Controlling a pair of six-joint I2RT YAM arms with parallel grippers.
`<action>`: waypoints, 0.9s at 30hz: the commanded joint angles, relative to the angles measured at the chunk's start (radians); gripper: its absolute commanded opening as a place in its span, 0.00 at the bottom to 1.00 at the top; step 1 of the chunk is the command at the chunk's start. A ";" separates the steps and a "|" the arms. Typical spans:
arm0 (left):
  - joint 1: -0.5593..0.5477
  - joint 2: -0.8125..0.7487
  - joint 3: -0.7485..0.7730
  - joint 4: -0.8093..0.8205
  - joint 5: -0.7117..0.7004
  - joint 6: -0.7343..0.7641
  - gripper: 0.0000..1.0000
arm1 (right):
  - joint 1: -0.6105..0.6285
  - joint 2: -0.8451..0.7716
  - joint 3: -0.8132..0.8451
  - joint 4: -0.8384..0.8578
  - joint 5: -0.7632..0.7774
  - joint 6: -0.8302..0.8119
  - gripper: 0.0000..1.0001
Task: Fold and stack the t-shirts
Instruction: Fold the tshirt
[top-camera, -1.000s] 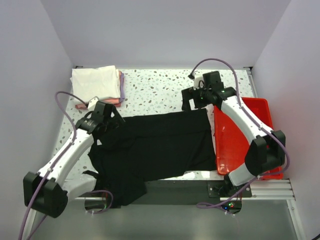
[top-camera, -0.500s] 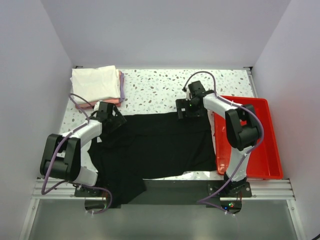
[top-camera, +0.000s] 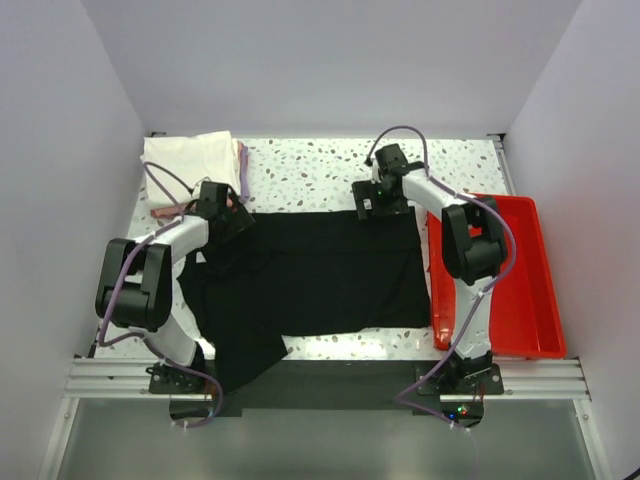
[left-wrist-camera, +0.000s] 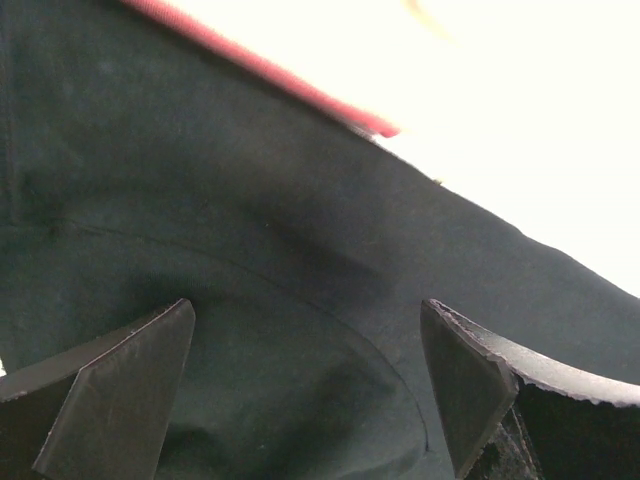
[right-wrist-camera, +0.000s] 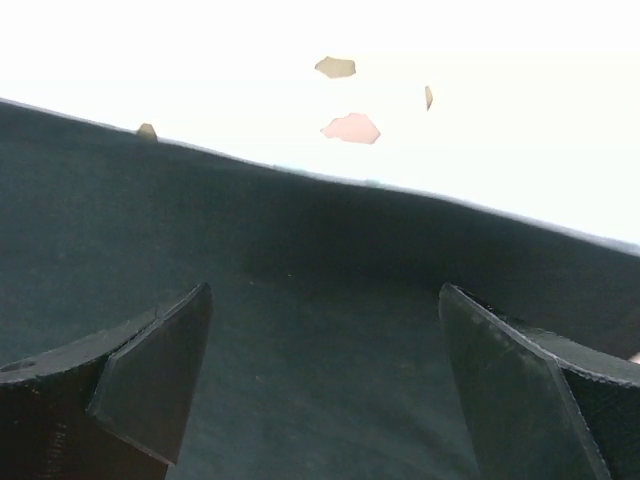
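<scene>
Lying spread across the speckled table (top-camera: 310, 170), the black t-shirt (top-camera: 320, 275) is met at its far edge by both arms. The left gripper (top-camera: 224, 212) and the right gripper (top-camera: 376, 203) are held wide open just over the cloth, with nothing grasped. If the jaws are closed too shallowly, only one layer may be pinched and the fold skewed. The folded stack (top-camera: 190, 165), just beside the left gripper, could be snagged and dragged along.

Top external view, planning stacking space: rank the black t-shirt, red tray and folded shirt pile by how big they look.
1. black t-shirt, spread out
2. red tray
3. folded shirt pile, clearly smallest
</scene>
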 joint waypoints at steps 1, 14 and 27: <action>0.013 -0.058 0.093 -0.052 -0.025 0.048 1.00 | -0.004 -0.052 0.095 -0.052 0.014 -0.066 0.99; -0.272 -0.351 -0.059 -0.298 -0.150 0.046 0.98 | 0.051 -0.553 -0.355 0.023 0.056 0.104 0.99; -0.295 -0.261 -0.133 -0.173 -0.001 0.089 0.57 | 0.051 -0.733 -0.503 -0.026 0.092 0.103 0.99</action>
